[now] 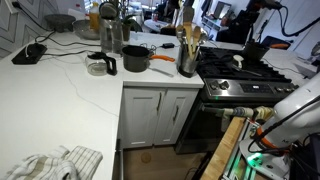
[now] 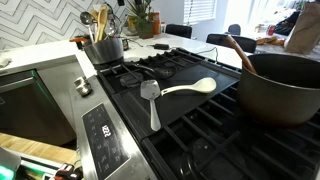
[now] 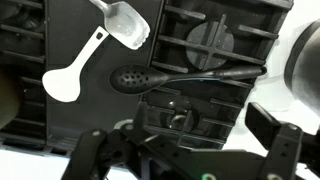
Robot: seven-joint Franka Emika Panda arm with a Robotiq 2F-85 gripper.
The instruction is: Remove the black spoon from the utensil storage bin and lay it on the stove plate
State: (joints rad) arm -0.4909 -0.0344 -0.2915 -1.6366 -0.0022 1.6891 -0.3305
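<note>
I see the stove plate (image 2: 195,125) filling most of an exterior view, its dark grates running to the front edge above the steel knobs. The white countertop (image 1: 80,92) meets it along one side. A big dark pot (image 2: 285,88) sits at the far side of the cooktop with a wooden spoon leaning in it.

The utensil storage bin (image 1: 187,62) stands upright on the countertop, right at the edge that borders the stove, with wooden spoons and dark utensils poking out.

In my wrist view the gripper (image 3: 185,150) hangs over the cooktop with its fingers (image 3: 95,150) spread wide and nothing between them.

The black spoon (image 3: 150,77) is out of the bin and lies flat on the stove plate beside a burner. Its slotted bowl is near the white spoon (image 3: 68,80) and a pale spatula (image 3: 125,22), both also on the cooktop.
</note>
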